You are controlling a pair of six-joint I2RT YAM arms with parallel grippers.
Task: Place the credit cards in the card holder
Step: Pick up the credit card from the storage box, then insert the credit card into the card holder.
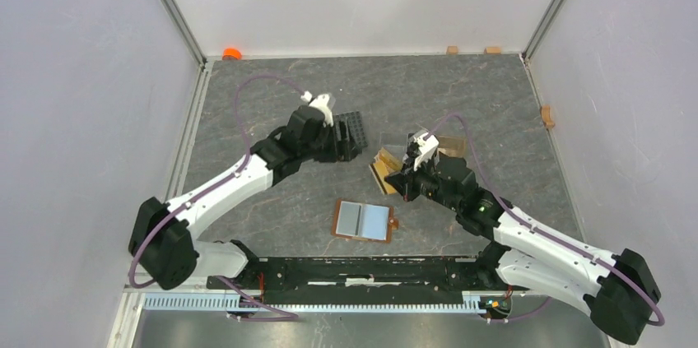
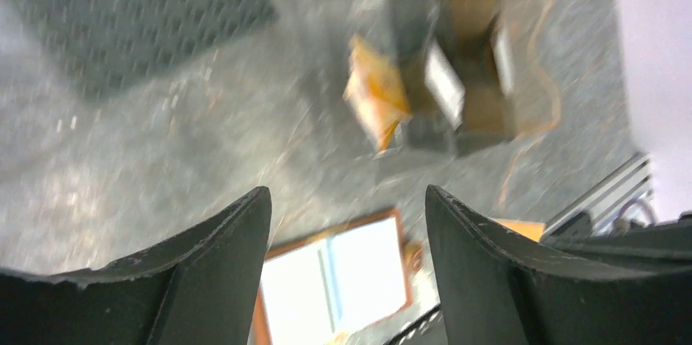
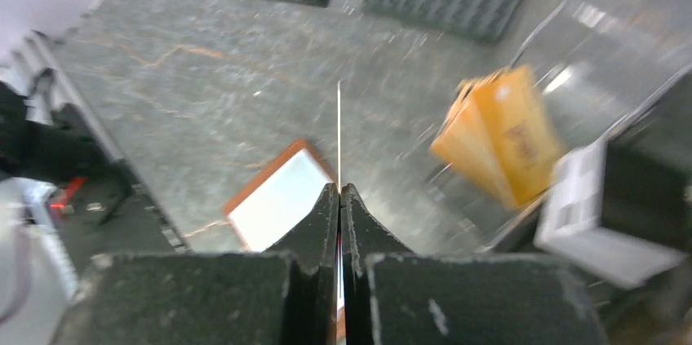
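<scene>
**Near edge.** Both arm bases are bolted to a black rail (image 1: pixel 370 270) at the front of the grey marbled worktop (image 1: pixel 494 93).

**Card holder** (image 1: pixel 337 221). Brown leather, lying open and flat on the worktop just beyond the rail, near the middle. Two pale sleeve pages rest side by side on its inner face, one grey and one light blue. Neither pincer touches it.

**Right pincer** (image 1: pixel 398 184). It hangs above the worktop just beyond the holder and to its right. In the right wrist view the fingers (image 3: pixel 314 231) are pressed together on a thin card (image 3: pixel 339 133). The card is seen edge-on as a pale line standing up from the tips, so its colour cannot be read; it is probably one of the credit cards.

**Yellowish cards** (image 1: pixel 383 174). A small fanned bunch leaning tilted, just beside the right pincer, at the near-left corner of the clear amber-tinted stand (image 1: pixel 452 146). Blur in both wrist views hides which compartment holds them.

**Left pincer** (image 1: pixel 352 147). It hovers left of the stand, over the near edge of the dark studded plate (image 1: pixel 354 124). Its jaws are spread wide with nothing between them.

**Far edge.** An orange object (image 1: pixel 232 53) sits at the left corner and two small tan blocks (image 1: pixel 452 49) sit toward the right.
</scene>
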